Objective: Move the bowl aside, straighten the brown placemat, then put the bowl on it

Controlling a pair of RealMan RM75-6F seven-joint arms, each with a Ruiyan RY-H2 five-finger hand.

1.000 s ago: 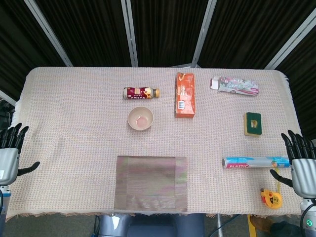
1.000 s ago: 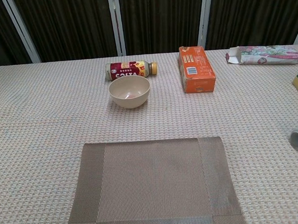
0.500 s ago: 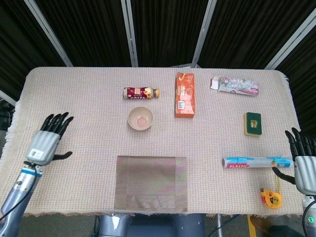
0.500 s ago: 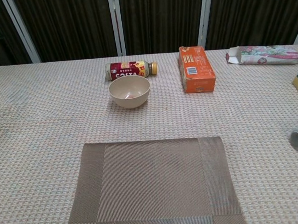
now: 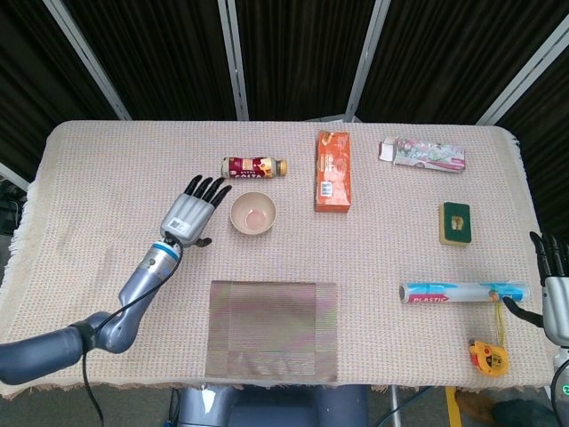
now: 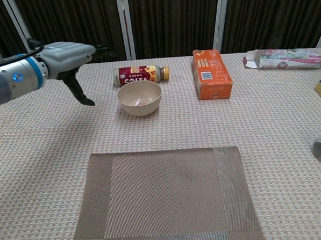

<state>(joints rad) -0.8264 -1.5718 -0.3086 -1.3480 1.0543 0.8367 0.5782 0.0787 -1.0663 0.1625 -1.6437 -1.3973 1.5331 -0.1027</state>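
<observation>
1. Woven tablecloth [image 5: 107, 178] carries the bowl [image 5: 253, 213] beyond the brown placemat [image 5: 274, 329], apart from it.
2. Left hand [image 5: 188, 213] has swung in beside the bowl; fingers spread, empty; grasp pending.
3. Right hand [image 5: 556, 302] at table edge; fingers apart.

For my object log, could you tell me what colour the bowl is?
The bowl is cream-beige, clearest in the chest view.

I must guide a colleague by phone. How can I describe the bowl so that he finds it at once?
On the beige woven tablecloth, look just behind the brown rectangular placemat. The small round cream bowl stands there, in front of the lying red bottle. It is the only open round dish; its neighbours are boxes and a bottle.
</observation>
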